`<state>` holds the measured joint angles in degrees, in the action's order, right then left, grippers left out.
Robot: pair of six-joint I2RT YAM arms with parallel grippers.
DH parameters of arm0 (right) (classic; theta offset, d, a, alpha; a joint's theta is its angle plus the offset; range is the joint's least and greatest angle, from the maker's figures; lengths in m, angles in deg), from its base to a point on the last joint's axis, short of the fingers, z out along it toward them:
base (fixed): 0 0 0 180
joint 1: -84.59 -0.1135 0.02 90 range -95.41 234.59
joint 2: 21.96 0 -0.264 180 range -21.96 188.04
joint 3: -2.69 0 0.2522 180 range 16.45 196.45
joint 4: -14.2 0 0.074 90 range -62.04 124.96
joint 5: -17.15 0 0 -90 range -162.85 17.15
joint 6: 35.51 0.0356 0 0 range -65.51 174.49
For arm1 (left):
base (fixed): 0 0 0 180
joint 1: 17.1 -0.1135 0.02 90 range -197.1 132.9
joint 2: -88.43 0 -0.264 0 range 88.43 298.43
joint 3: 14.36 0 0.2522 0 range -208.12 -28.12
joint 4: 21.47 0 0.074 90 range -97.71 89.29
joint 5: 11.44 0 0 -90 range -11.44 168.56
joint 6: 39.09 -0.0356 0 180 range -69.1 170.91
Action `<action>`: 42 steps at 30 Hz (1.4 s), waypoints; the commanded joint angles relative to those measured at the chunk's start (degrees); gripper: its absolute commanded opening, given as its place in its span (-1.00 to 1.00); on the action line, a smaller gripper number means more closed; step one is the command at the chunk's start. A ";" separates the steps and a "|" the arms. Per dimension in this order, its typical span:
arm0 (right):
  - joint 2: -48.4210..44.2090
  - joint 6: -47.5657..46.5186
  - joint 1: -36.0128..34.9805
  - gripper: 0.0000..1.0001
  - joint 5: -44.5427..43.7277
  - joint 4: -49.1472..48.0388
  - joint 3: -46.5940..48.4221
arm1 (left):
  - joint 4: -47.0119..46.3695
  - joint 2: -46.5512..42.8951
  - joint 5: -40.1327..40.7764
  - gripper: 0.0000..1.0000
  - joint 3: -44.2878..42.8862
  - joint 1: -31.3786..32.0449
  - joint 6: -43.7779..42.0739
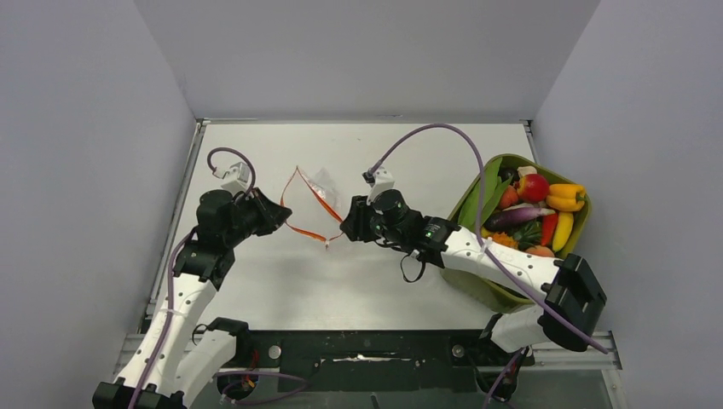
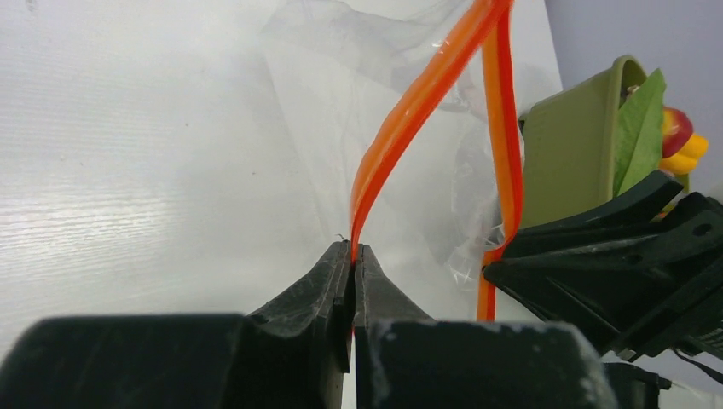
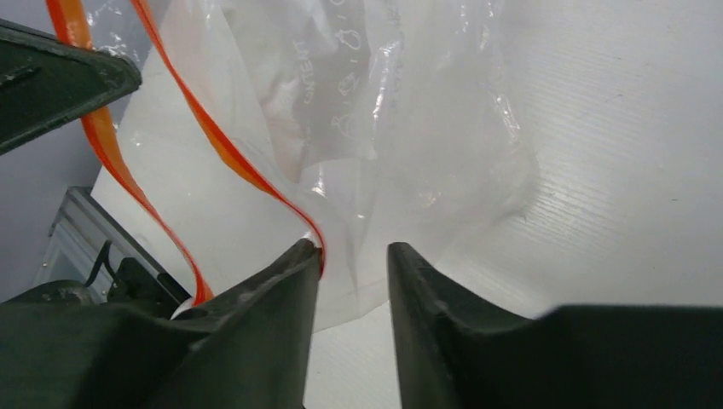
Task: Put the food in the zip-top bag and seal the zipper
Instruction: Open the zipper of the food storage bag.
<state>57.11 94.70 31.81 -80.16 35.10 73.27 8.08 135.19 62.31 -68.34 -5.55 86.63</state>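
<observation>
The clear zip-top bag (image 1: pixel 319 189) hangs over the table between my two grippers, its mouth held apart. Its orange-red zipper (image 1: pixel 300 228) loops around the mouth. My left gripper (image 1: pixel 280 215) is shut on one lip of the zipper (image 2: pixel 401 128), which rises from the pinched fingertips (image 2: pixel 341 264). My right gripper (image 1: pixel 344 225) is open at the other lip. In the right wrist view the zipper (image 3: pixel 223 153) touches the inner side of the left finger (image 3: pixel 281 281), and clear bag film (image 3: pixel 375 136) hangs in the gap. The food (image 1: pixel 533 211) lies piled in the olive-green tub. The bag looks empty.
The olive-green tub (image 1: pixel 490 285) stands at the right, beside the right arm, and also shows in the left wrist view (image 2: pixel 567 153). Grey walls close in the table on the left, back and right. A metal rail runs along the near edge (image 1: pixel 367 349).
</observation>
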 commanded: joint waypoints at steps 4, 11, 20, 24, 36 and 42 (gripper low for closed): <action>0.78 -2.53 -0.95 0.01 5.99 0.18 9.81 | 1.39 0.71 -2.52 -1.00 -5.25 0.20 -5.73; 5.96 -3.39 -1.96 0.41 5.59 3.30 19.36 | 0.29 0.34 -4.36 -1.00 -6.47 0.46 -4.61; 14.78 -4.28 -4.26 0.46 5.86 8.83 30.97 | 2.18 1.42 -4.31 -1.00 -10.10 0.58 -5.29; 18.52 -4.35 -4.64 0.51 3.09 12.77 35.02 | 2.58 1.78 -4.32 -1.00 -11.28 0.62 -5.51; 18.80 -1.14 -0.56 -0.12 -16.70 15.90 26.69 | 13.50 2.09 3.81 -1.00 -15.80 0.70 -12.34; 18.83 0.66 -0.19 -0.19 -15.19 14.08 23.95 | 14.02 0.01 5.88 -1.00 -16.52 0.71 -12.32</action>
<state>77.81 93.69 31.94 -93.34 52.37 96.88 21.92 136.98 65.61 -81.37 -5.06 75.94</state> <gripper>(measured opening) 0.411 0.015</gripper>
